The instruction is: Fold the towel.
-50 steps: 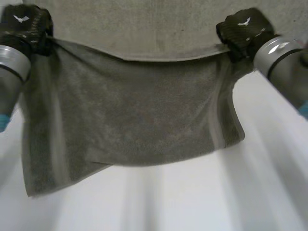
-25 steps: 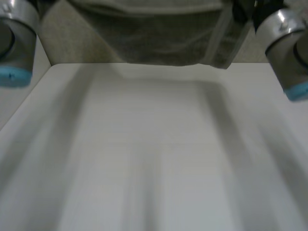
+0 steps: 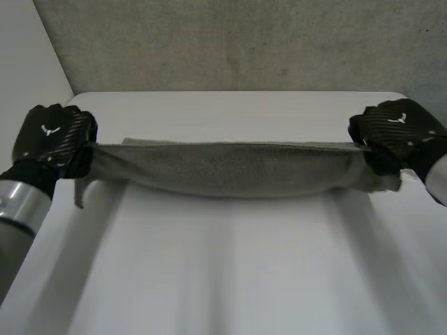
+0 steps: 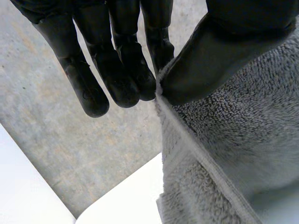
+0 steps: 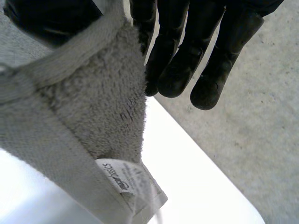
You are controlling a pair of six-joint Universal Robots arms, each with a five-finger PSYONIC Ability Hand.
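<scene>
The left hand (image 3: pixel 54 139) is pinching one end of the grey terry towel (image 3: pixel 230 169) and the right hand (image 3: pixel 394 134) is pinching the other, so the towel is stretching from hand to hand, its long axis running crosswise over the far part of the white table (image 3: pixel 230 279). In the left wrist view the straight fingers (image 4: pixel 117 74) are lying close together with the thumb (image 4: pixel 219 51) pressing the hemmed edge against them, and the cloth is dropping away below the fingertips on the thumb's side. In the right wrist view the fingers (image 5: pixel 187 65) are also lying straight and side by side, trapping the towel's top edge against the thumb (image 5: pixel 46 18), with a sewn-in label (image 5: pixel 125 179) dangling from the hem below the pinch. Neither hand is nearer, as each is holding its own end. The top edge is pulling taut between them while the body is sagging in a shallow belly, looking bunched rather than flat. Whether its lowest part is touching the table is hard to tell. The coming move is likely going to call for both hands lowering evenly, laying that long axis down square.
</scene>
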